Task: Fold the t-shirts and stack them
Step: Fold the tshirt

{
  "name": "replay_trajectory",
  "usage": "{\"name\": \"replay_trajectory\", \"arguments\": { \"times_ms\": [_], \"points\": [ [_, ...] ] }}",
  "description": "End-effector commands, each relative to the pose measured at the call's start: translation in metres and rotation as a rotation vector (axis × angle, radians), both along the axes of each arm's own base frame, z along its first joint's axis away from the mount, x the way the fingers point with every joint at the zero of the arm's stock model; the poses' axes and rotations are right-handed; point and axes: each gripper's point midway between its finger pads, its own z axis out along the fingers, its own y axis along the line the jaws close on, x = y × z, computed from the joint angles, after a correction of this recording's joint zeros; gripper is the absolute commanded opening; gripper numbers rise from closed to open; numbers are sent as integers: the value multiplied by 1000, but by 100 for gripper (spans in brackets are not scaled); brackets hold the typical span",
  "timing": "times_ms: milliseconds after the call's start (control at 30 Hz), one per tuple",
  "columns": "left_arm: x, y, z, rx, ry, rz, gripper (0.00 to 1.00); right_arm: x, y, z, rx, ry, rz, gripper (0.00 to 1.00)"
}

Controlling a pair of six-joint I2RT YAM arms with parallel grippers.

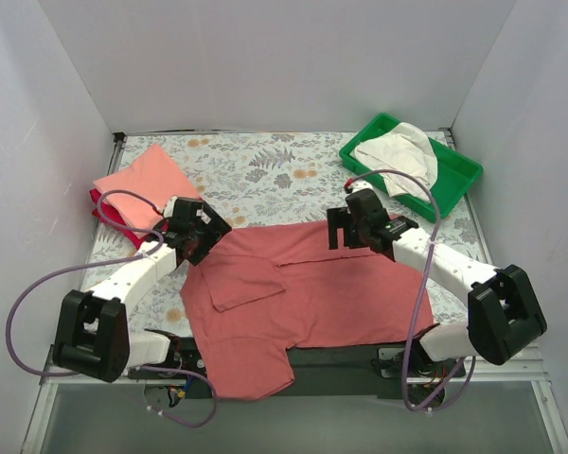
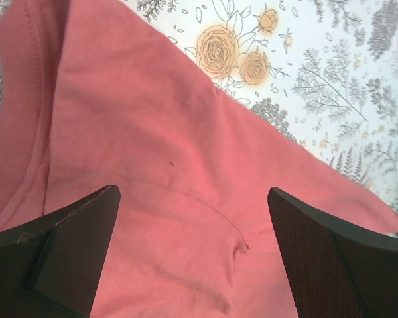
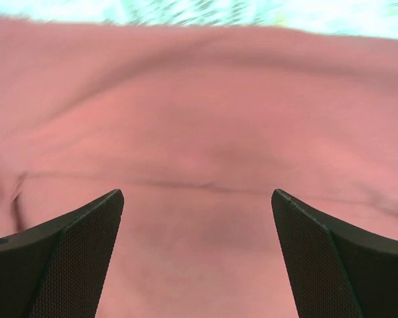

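The brick-red t-shirt lies spread on the table's middle, one sleeve folded in at the left and the other hanging over the near edge. My left gripper is open, jaws wide, just above the shirt's far left corner; red cloth fills its view. My right gripper is open over the shirt's far edge, with cloth below its fingers. A folded salmon-pink shirt lies on a crimson one at the far left. A cream-white shirt lies crumpled in the green tray.
The floral tablecloth covers the table. White walls close the back and both sides. The green tray stands at the far right corner. Purple cables loop beside both arms.
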Motion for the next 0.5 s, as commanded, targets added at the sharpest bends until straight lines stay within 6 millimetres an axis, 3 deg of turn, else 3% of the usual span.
{"name": "replay_trajectory", "arguments": {
  "times_ms": [0,33,133,333,467],
  "points": [
    [15,1,-2,46,22,-23,94,28,-17,4,30,-32,4,98],
    [18,0,-15,63,61,-29,94,40,-31,2,30,-33,-32,98],
    [31,-4,-28,79,84,-45,94,70,-48,-7,34,-12,-67,98],
    [52,-1,-48,135,120,-31,94,101,-73,-36,14,58,-111,98],
    [61,-5,-69,149,169,-57,94,113,-92,-71,-19,138,-177,98]
  ]
}}
